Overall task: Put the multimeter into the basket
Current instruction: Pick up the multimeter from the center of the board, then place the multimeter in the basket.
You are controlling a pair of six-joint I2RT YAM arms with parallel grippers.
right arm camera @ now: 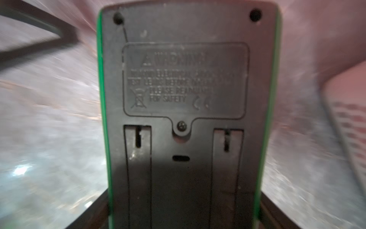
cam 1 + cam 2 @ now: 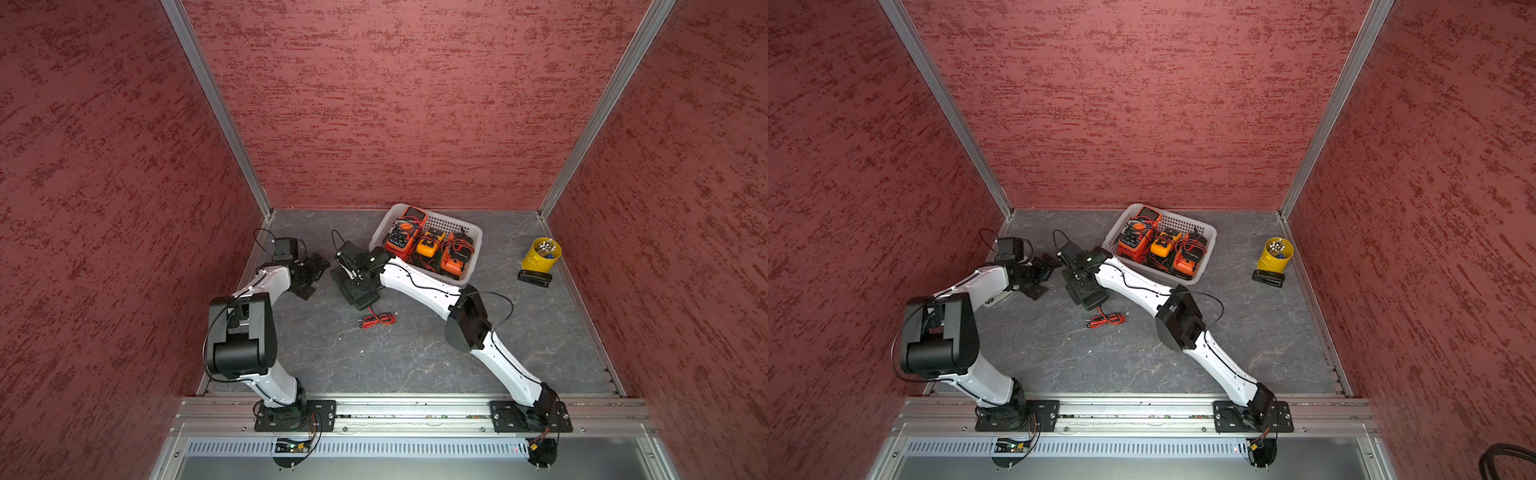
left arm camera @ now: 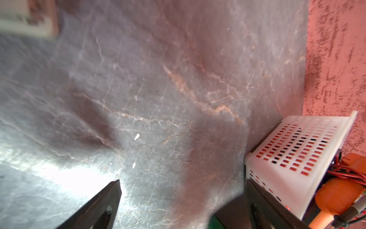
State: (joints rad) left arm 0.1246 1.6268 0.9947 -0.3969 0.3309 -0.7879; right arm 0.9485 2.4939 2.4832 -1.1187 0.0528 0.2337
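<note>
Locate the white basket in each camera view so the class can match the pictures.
In a top view: white basket, far centre of table.
In a top view: same place.
Left wrist: its perforated wall, in a corner.
Right wrist: blurred, at the frame edge, past the multimeter.
Shared landmark: grey veined tabletop.

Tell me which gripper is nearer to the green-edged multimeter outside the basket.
Right. The right gripper is closed on the multimeter, across its green edges. The left gripper is open, just beside it on the robot's left.
</note>
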